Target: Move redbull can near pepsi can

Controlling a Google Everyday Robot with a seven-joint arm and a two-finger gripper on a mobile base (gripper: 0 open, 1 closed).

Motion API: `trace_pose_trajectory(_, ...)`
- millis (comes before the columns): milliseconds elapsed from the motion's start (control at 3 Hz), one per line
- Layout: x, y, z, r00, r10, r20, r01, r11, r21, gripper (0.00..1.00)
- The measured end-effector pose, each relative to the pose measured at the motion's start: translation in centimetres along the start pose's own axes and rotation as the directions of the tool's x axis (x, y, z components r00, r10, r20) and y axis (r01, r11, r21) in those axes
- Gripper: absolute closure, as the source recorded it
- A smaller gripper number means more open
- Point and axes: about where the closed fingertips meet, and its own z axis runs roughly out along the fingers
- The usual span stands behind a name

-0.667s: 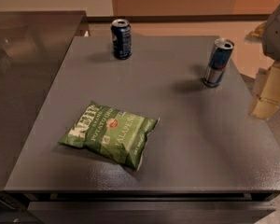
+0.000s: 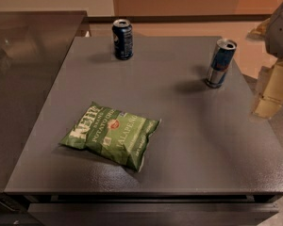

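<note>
Single camera view over the dark table [image 2: 203, 145]. Nearest, left of centre, we saw a green chip bag [image 2: 111, 134] lying flat, well clear of both cans. Farther back at the right edge of the view, the gripper [image 2: 270, 95] hung beyond the table's right side. It touched nothing and carried nothing we could see, and we could not tell whether it was released or clenched. The redbull can [image 2: 220, 63] stood upright on the far right part of the table, its long axis vertical, to the left of the gripper and slightly farther away, near it but apart. We judged that the coming reach would run leftward and a little away, meeting the can from its right side. Farthest, the pepsi can [image 2: 122, 39] stood upright by the far edge, left of centre, well apart from the redbull can.
</note>
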Motion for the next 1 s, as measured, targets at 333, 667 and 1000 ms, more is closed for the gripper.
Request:
trace_pose_trajectory(333, 0.0, -1.2, 0.1, 0.998, 0.025, 0.063, -0.026, 0.9996, 0.014, 0.00)
trace_pose_trajectory(667, 0.8, -3.3, 0.9, 0.986, 0.088, 0.143, -0.094, 0.9951, 0.031, 0.00)
trace_pose_trajectory(1000, 1.4, -5.9, 2.5, 0.960, 0.157, 0.232, -0.170, 0.9848, 0.037, 0.00)
